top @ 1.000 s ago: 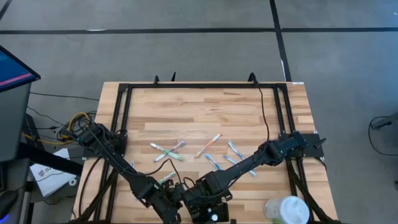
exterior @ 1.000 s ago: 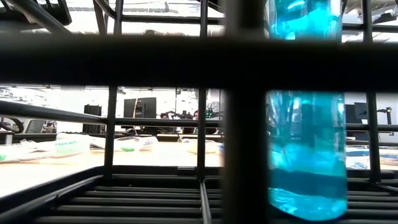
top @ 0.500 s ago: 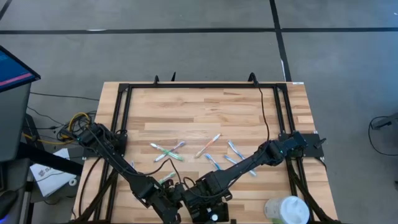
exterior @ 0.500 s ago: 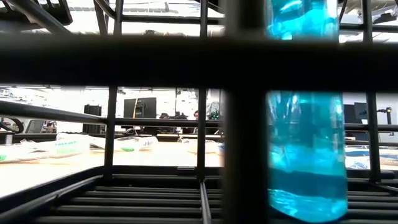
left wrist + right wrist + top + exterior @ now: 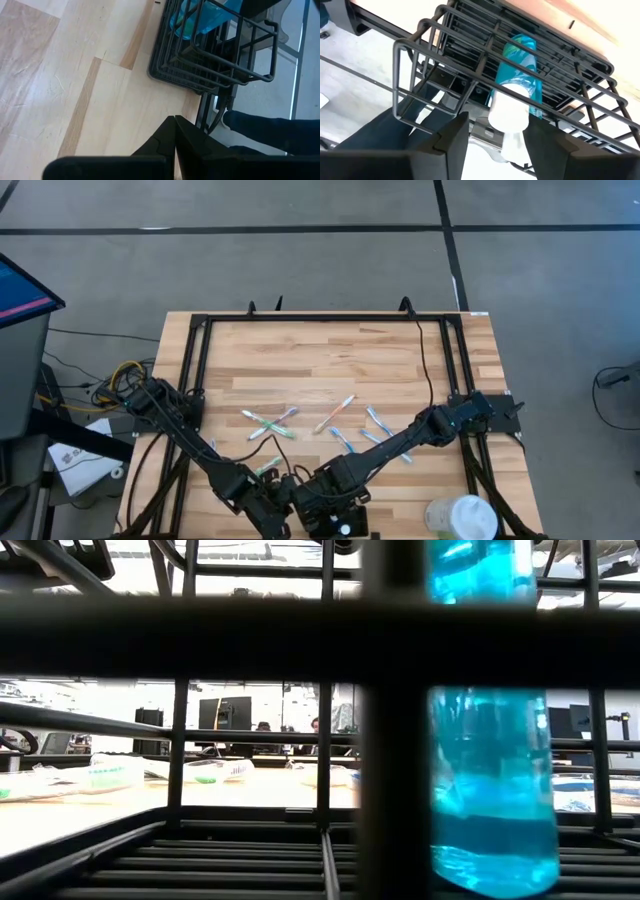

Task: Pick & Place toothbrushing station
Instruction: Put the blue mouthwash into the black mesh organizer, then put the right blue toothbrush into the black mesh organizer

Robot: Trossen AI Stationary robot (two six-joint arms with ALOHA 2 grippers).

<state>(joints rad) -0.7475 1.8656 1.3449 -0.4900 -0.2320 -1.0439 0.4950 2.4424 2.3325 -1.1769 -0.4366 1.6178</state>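
Note:
The toothbrushing station is a black wire basket (image 5: 445, 60) at the table's near edge, seen from inside in the low view (image 5: 390, 640). A blue bottle (image 5: 490, 790) with a white cap (image 5: 509, 110) stands in it. My right gripper (image 5: 497, 120) comes slanting down from above, open, with one finger on each side of the cap. My left gripper (image 5: 175, 117) is shut on nothing and hovers over bare wood beside the basket (image 5: 215, 55). Both grippers sit close together at the near edge (image 5: 310, 518). My right gripper has its fingers on either side of the bottle's white cap (image 5: 520, 117). One finger (image 5: 455, 135) stands clear of it. Whether the other finger (image 5: 540, 140) touches the cap I cannot tell. The bottle stands in the basket, leaning a little.
Several toothbrushes (image 5: 335, 415) lie scattered on the wooden table's middle. A white round container (image 5: 462, 517) stands at the near right corner. A black frame (image 5: 320, 320) runs along the table's far and side edges. Beyond the table, screens and a person show far off.

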